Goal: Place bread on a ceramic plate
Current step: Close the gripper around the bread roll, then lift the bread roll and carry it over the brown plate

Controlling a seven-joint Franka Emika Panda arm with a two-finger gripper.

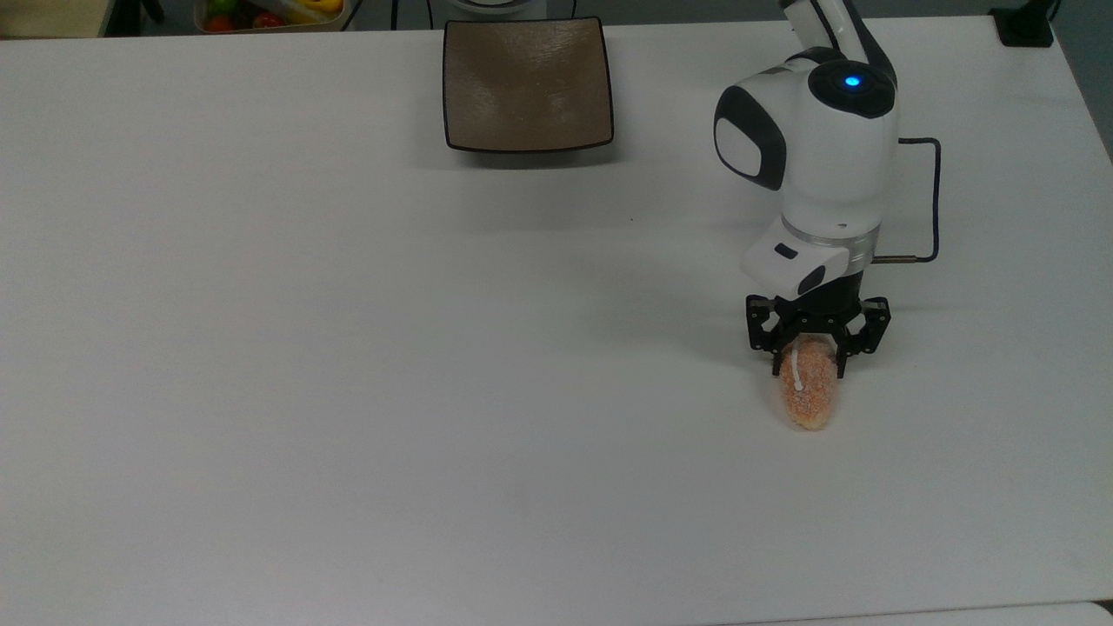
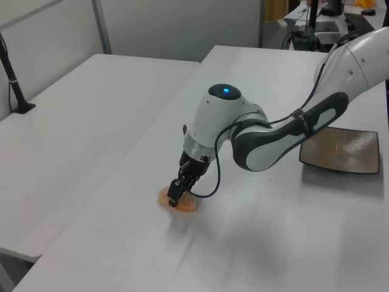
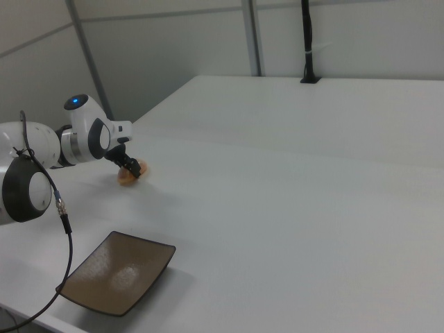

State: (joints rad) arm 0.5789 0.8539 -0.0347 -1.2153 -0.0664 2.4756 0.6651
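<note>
Bread [image 1: 809, 394]: small oval bun, orange-tan, white stripe on top, lying on the white tabletop [image 1: 348, 365] at about 4 o'clock in the top view. Long axis runs 12 to 6, so its narrow width faces the fingers.

Gripper [image 1: 809, 363]: lowered over the bun's 12 o'clock end, fingers [image 1: 840, 358] partly closed to either side of that end, at or very near the crust. Whether they bear on it firmly cannot be told; the bun rests on the tabletop, not lifted. The end-on hold probably follows the arm's reach from 12 o'clock.

Plate [image 1: 526, 83]: square, brown, dark rim, bare, at the 12 o'clock edge of the tabletop, well apart from the bun. A lift and carry toward 11 o'clock appears to remain.

Cable [image 1: 930, 196]: loops from the wrist, clear of the bun.
</note>
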